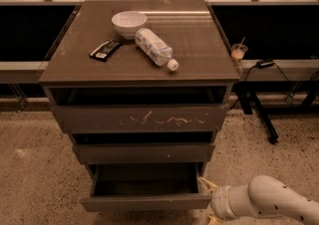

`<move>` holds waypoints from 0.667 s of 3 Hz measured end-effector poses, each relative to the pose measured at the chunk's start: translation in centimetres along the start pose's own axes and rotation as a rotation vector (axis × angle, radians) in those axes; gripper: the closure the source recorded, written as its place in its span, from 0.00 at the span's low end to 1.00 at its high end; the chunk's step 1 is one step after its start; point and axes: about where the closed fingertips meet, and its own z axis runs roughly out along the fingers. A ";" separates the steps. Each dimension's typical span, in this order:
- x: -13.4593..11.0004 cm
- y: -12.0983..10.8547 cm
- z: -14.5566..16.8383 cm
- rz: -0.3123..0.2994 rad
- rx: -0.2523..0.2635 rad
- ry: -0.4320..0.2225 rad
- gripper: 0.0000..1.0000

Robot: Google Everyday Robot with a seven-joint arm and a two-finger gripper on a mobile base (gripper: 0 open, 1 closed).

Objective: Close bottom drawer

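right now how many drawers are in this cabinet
3: top drawer with the scratched front, middle drawer below it, bottom drawer lowest, pulled open. The gripper is by its right front corner. None seem hidden.

No readable text (bottle label illegible).

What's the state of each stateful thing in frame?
bottom drawer: pulled well out, box open, not closed
middle drawer: in much further than the bottom one
top drawer: also in, front scratched
bottle: lying on its side, cap on
bowl: upright
cup: upright, straw in it
gripper: low, at the bottom drawer's right front corner
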 end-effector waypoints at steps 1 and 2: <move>3.1 -1.6 3.8 0.001 -0.048 -0.005 0.00; 7.1 -2.9 8.9 -0.005 -0.098 -0.053 0.00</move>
